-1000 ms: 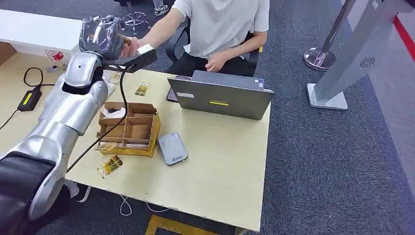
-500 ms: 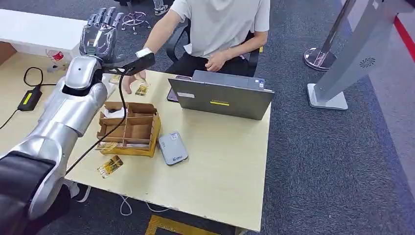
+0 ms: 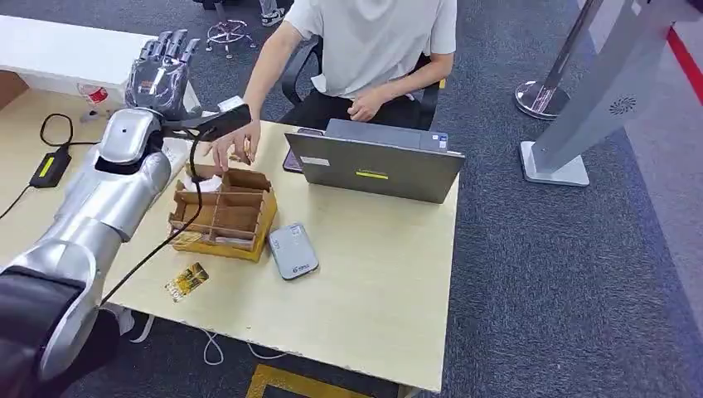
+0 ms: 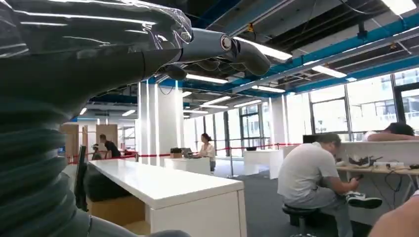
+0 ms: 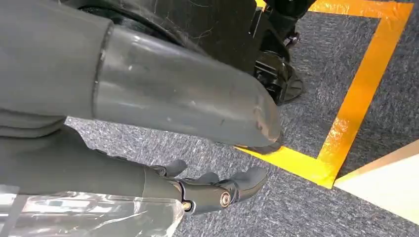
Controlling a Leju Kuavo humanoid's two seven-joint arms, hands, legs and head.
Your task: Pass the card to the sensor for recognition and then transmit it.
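Head view: one laptop (image 3: 377,166), one grey sensor (image 3: 292,250), one divided cardboard box (image 3: 222,214), one card (image 3: 186,281) loose on the table (image 3: 373,290) near its front edge, well apart from the left hand (image 3: 159,76). Left arm raised past the far table edge, fingers extended and apart, holding nothing. A person's hand (image 3: 230,148) reaches down beside the box. Left wrist view: left hand (image 4: 217,49) up against the ceiling, fingers loosely curved, empty. Right wrist view: right hand (image 5: 207,190) hangs over carpet, fingers apart, empty
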